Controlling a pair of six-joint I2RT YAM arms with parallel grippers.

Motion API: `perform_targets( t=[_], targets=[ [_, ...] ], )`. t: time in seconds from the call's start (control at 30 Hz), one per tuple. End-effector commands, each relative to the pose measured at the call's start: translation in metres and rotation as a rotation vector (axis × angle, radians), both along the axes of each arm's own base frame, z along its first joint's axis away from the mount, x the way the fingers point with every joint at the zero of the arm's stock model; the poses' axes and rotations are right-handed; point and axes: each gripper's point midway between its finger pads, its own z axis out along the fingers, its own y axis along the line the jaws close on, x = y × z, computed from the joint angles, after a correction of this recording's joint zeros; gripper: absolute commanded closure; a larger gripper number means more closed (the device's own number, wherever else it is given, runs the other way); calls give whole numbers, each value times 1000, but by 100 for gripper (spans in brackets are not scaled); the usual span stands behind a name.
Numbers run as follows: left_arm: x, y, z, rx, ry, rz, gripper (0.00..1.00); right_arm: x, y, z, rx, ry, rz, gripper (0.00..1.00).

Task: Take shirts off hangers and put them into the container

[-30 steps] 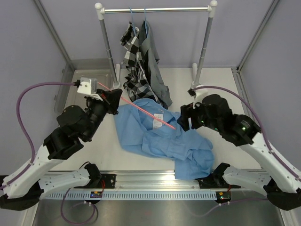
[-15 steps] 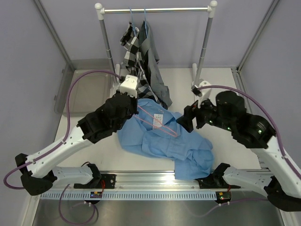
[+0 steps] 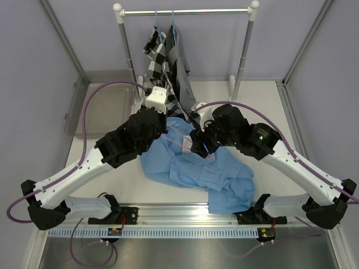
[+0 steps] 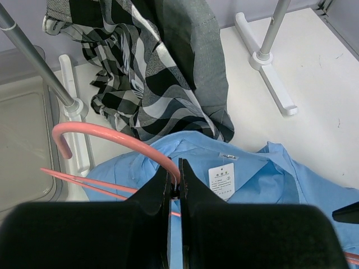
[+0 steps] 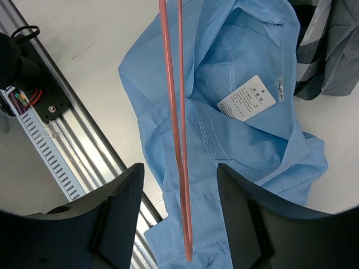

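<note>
The light blue shirt (image 3: 196,168) lies crumpled on the table, its white label (image 4: 221,180) facing up. My left gripper (image 3: 162,126) is shut on the neck of the pink-red hanger (image 4: 112,134), held high above the shirt. My right gripper (image 3: 197,143) is open, its jaws standing on either side of the hanger's far end (image 5: 180,168) without touching it. The checked shirt (image 3: 159,73) and the grey shirt (image 3: 185,70) hang from light blue hangers (image 3: 158,22) on the rack bar. The translucent container (image 3: 104,109) sits at the left, with nothing visible in it.
The rack's two posts (image 3: 128,50) (image 3: 244,50) and their white feet (image 4: 266,70) stand on either side of the hanging shirts. A slotted metal rail (image 3: 185,216) with the arm bases runs along the near edge. Purple cables (image 3: 112,87) loop over both arms.
My left arm swung from the left to the middle, carrying the pink-red hanger over the blue shirt. My right gripper moved left over the shirt until its jaws straddled the hanger's end.
</note>
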Motion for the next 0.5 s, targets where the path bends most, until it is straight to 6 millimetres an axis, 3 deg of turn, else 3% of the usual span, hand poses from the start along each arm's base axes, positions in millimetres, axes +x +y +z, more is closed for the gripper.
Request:
perform_targets(
  t=[0.0,0.23,0.33,0.47],
  targets=[
    [3,-2,25,-66,-45,13,100,-4,16,6,25,-27,74,38],
    [3,-3,28,-75,-46,9,100,-1,23,-8,-10,-8,82,53],
    [3,-3,28,-76,-47,10,100,-2,24,-8,-5,-7,88,69],
    [2,-4,25,-76,-39,-3,100,-2,21,-8,-5,-16,73,100]
  ],
)
